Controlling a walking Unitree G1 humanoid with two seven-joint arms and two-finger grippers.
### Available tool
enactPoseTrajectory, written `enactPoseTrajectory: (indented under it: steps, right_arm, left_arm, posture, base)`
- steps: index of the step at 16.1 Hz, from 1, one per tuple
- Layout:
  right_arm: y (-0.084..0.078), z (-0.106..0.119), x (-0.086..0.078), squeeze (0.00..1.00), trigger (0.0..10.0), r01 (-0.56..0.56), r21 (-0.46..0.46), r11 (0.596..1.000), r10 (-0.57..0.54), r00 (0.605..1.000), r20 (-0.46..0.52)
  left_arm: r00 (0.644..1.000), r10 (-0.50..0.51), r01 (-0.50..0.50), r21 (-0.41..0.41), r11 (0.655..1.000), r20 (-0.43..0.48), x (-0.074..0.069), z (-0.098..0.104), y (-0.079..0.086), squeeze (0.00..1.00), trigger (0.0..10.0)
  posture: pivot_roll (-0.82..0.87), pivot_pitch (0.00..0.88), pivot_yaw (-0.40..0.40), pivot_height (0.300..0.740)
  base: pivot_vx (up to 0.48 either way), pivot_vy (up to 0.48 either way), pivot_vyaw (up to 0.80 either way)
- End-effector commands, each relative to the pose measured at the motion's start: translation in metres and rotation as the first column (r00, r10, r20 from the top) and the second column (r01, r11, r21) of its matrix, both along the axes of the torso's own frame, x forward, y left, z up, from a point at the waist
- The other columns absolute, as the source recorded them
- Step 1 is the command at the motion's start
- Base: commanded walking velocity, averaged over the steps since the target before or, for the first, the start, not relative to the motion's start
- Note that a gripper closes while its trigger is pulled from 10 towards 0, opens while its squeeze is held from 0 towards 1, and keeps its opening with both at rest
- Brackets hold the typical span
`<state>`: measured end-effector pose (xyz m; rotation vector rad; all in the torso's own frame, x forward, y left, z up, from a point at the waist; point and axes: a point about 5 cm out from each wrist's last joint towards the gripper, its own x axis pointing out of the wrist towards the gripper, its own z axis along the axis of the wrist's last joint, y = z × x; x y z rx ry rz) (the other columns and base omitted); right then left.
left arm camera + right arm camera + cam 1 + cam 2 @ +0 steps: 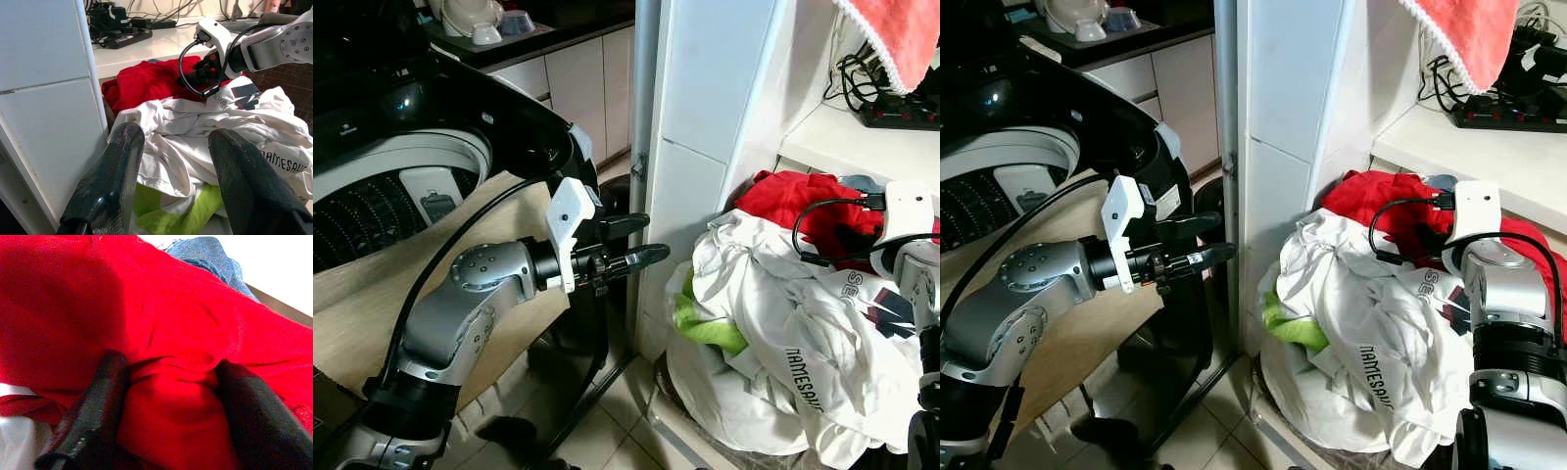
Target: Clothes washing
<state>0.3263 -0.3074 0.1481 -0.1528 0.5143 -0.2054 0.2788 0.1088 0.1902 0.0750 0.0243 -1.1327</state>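
Here the red garment (800,201) lay at the back of the heap of clothes, partly under a white shirt (783,313) with dark letters, and a bit of blue denim (210,249) showed behind it. The right gripper (171,401) was pushed down into this red cloth: in the right wrist view a fold of the fabric bulged up between the two black fingers (95,401), which were still spread wide open, so the gripper was not yet grasping the red garment. A green piece (710,328) stuck out low on the heap's side toward the white cabinet (690,186).

The left gripper (636,240) was held in the air in front of the cabinet's edge, beside the heap and apart from it; its fingers (105,186) stood spread with nothing between them. Behind the left arm was the washing machine (401,186) with its dark lid raised. On the shelf (832,137) above the clothes lay a black power strip (901,113), and a pink towel (896,34) hung over it
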Motion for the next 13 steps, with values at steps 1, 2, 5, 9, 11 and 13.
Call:
enactPoseTrajectory:
  steps: [1,2,5,9,11,13]
  right_arm:
    - [0.002,-0.001,0.001,0.00,0.0,-0.018,0.009,1.000,0.018,1.000,-0.005]
    - [0.002,-0.001,0.001,0.00,0.0,-0.021,0.011,1.000,0.021,1.000,-0.004]
    - [0.001,0.000,0.000,0.00,0.0,-0.018,0.016,1.000,0.018,1.000,0.013]
    - [-0.001,0.005,0.000,0.00,0.0,-0.015,0.040,0.999,0.013,0.998,0.061]
    - [0.001,0.017,0.001,0.00,0.0,-0.029,0.100,0.995,0.015,0.990,0.143]
    - [0.002,0.043,0.000,0.00,0.0,-0.085,0.142,0.986,0.043,0.960,0.275]
  left_arm:
    - [1.000,0.000,0.001,-0.009,1.000,0.019,0.000,0.007,0.001,0.00,10.0]
    - [1.000,0.001,-0.001,-0.009,1.000,0.018,0.000,0.007,0.001,0.00,10.0]
    - [1.000,0.004,-0.003,-0.013,1.000,0.018,0.000,0.007,0.000,0.00,10.0]
    - [1.000,0.015,-0.015,-0.019,1.000,0.013,0.002,0.007,0.000,0.00,10.0]
    - [1.000,0.022,-0.022,-0.022,1.000,-0.011,0.001,0.006,0.000,0.00,10.0]
    - [0.999,0.035,-0.035,-0.033,0.999,-0.007,0.001,0.008,0.000,0.00,10.0]
  posture:
    - [-0.10,0.000,0.031,0.740]
    - [-0.10,0.000,0.031,0.740]
    - [-0.11,0.000,0.034,0.740]
    - [-0.11,0.000,0.035,0.740]
    - [-0.11,0.000,0.036,0.740]
    - [-0.11,0.000,0.035,0.740]
  base:
    - [0.000,0.000,0.00]
    - [0.000,0.000,0.00]
    - [0.000,0.000,0.00]
    - [0.000,0.000,0.00]
    - [0.000,0.000,0.00]
    - [0.000,0.000,0.00]
